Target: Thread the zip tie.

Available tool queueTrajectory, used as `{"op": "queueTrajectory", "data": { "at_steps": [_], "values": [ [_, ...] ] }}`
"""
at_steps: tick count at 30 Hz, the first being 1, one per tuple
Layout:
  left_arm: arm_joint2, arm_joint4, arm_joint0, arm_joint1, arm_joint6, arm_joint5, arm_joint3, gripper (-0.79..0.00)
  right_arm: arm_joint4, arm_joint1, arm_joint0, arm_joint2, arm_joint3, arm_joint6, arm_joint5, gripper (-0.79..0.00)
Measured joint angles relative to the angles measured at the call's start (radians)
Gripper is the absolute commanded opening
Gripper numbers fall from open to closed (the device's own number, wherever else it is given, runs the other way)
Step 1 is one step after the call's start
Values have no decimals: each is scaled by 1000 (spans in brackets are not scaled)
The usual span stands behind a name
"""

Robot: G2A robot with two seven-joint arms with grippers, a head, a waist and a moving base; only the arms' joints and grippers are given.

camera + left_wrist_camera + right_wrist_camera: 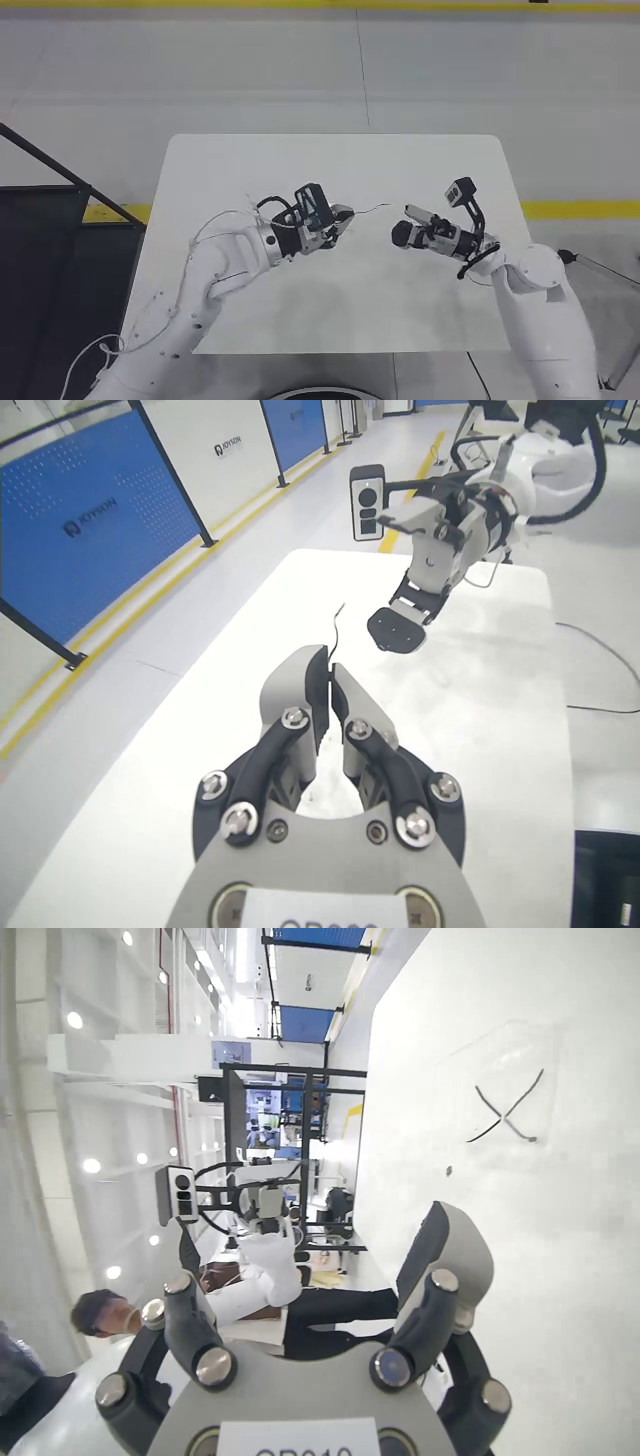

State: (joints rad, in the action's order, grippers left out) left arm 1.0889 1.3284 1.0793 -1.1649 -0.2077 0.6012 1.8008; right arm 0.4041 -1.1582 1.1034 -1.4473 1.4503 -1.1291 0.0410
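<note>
Above the middle of the white table (420, 300), my left gripper (330, 667) is pinched tight on a thin black zip tie (336, 630). The free length stands out past the jaws and curves toward the right gripper (311, 1220). That one hangs near the tie's tip with its jaws spread wide and nothing between them.

My chief worry is the strip itself. It is slender and bowed, so I judge that any nudge from the right gripper would swing the tip aside rather than let me catch it. If I close from this angle, one side of it could strike first and push the tie out of line.

I also cannot make out where the tie's head sits, whether inside the left grip or elsewhere. That means I can't yet say which end I would be feeding into what. Guessing wrong means threading against the ratchet or missing the slot entirely.

The left hold is right at the end of the jaws. A pull along the strip might drag it out through the grip and drop it to the table.

Farther along the table, two more black ties (502, 1115) lie crossed over each other, one showing a small head. They are well apart from both grippers, but a dropped tie landing near them could be mistaken for one of them.
</note>
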Motion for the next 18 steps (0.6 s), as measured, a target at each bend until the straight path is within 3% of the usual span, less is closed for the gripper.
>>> {"op": "queueTrajectory", "data": {
  "at_steps": [5,14,18],
  "values": [
    [-22,188,14,5,129,-1,15,-785,13,1,-7,-2,-7,-12,-12,0],
    [-25,185,22,5,137,-3,20,-785,16,0,-2,2,-2,-2,-16,0],
    [-32,219,27,7,186,9,23,-785,56,0,-3,16,-6,11,-80,0]
  ]
}}
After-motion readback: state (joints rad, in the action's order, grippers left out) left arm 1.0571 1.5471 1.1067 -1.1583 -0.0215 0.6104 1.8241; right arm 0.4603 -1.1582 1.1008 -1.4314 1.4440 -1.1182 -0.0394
